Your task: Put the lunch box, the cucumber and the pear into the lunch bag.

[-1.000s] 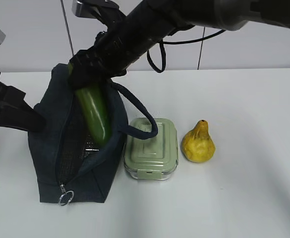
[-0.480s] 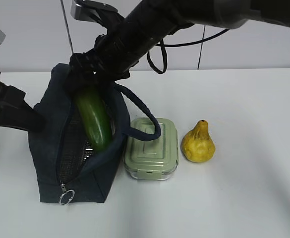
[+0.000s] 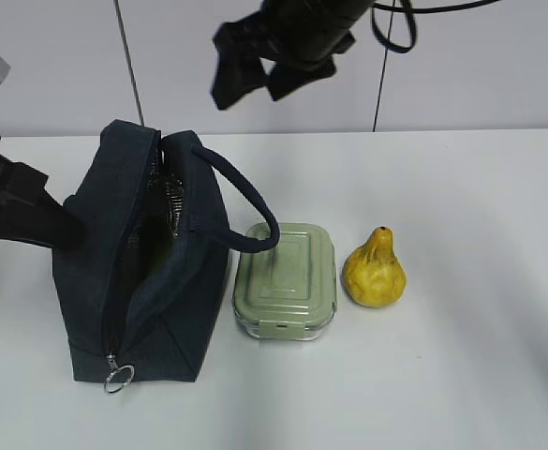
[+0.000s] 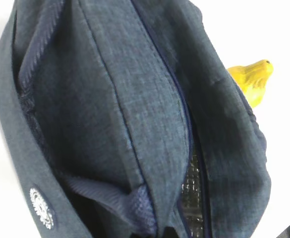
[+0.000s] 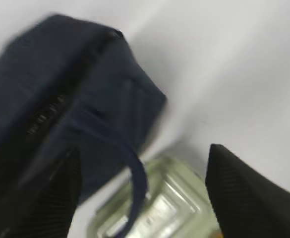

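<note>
Exterior view: the lunch bag [image 3: 147, 267] stands unzipped at left of the frame, its strap handle [image 3: 239, 202] drooping onto the lunch box [image 3: 286, 278] right beside it. The pear [image 3: 375, 269] sits just right of the box. The right gripper [image 3: 259, 70] hangs at the top of the frame with jaws spread wide, empty. The left arm [image 3: 11, 206] touches the bag's left side; can't tell its grip.

Left wrist view: just bag fabric up close, pear at upper right.

Right wrist view: blurry, fingers [image 5: 241, 196] wide apart over bag and box.
</note>
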Tool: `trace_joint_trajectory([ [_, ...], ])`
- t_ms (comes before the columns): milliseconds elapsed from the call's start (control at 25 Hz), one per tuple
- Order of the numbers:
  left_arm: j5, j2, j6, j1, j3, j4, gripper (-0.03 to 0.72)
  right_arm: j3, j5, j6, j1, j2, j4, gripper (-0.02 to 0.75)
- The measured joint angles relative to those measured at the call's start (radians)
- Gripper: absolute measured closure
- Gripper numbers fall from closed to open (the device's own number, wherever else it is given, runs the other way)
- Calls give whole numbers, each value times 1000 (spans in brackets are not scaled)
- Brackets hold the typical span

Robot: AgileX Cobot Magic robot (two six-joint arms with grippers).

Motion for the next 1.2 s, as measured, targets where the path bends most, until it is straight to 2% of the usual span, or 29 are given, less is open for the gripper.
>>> trace_joint_trajectory([
  [80,0,0,0,0,0,0,685,10,79,63,-1,0,-113,145],
  [200,-1,0,0,0,0,0,685,30,136,113,-1,0,-223,146],
  [360,-2,0,0,0,0,0,685,91,140,133,-2,0,-287,146],
  [520,-1,0,0,0,0,1,685,203,140,138,-30,0,-270,146],
  [760,4,0,0,0,0,1,685,375,102,87,-142,-24,-139,148],
  [920,5,0,0,0,0,1,685,400,43,43,-160,-31,-71,148],
  [1200,6,0,0,0,0,1,685,400,-1,20,-160,-29,-53,148],
])
